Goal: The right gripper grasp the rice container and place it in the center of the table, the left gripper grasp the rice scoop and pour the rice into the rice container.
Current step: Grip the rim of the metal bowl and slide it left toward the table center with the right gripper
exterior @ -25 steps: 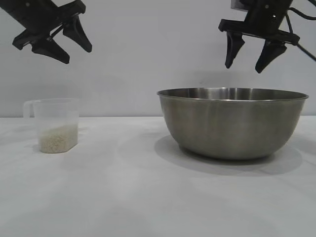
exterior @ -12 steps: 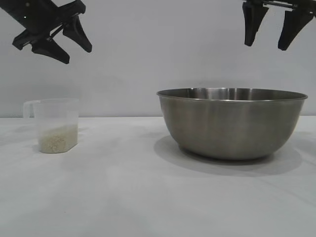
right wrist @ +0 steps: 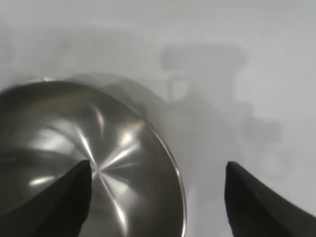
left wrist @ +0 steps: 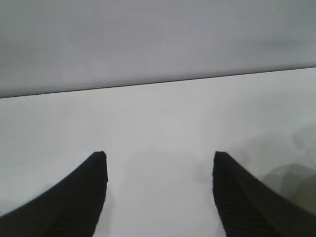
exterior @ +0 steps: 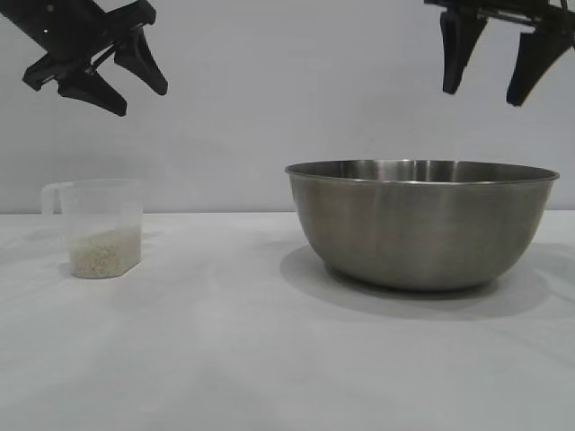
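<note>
So the rice container [exterior: 422, 224] is a big brushed-steel bowl with a rolled rim, sitting on the white table [exterior: 269, 359] out at about 3 o'clock in the exterior view, throwing a soft shadow under itself. From the right wrist view its inside [right wrist: 89, 158] is shiny with streaky highlights.

The right gripper [exterior: 490, 85] hangs up at 1 o'clock, above the bowl's right rim, jaws spread wide with nothing between them.

The rice scoop [exterior: 101, 227], a cloudy clear cup with its handle facing left, stands at 9 o'clock with the rice [exterior: 105, 252] in its bottom.

The left gripper [exterior: 121, 85] hovers at 11 o'clock, tilted, jaws parted and empty.
</note>
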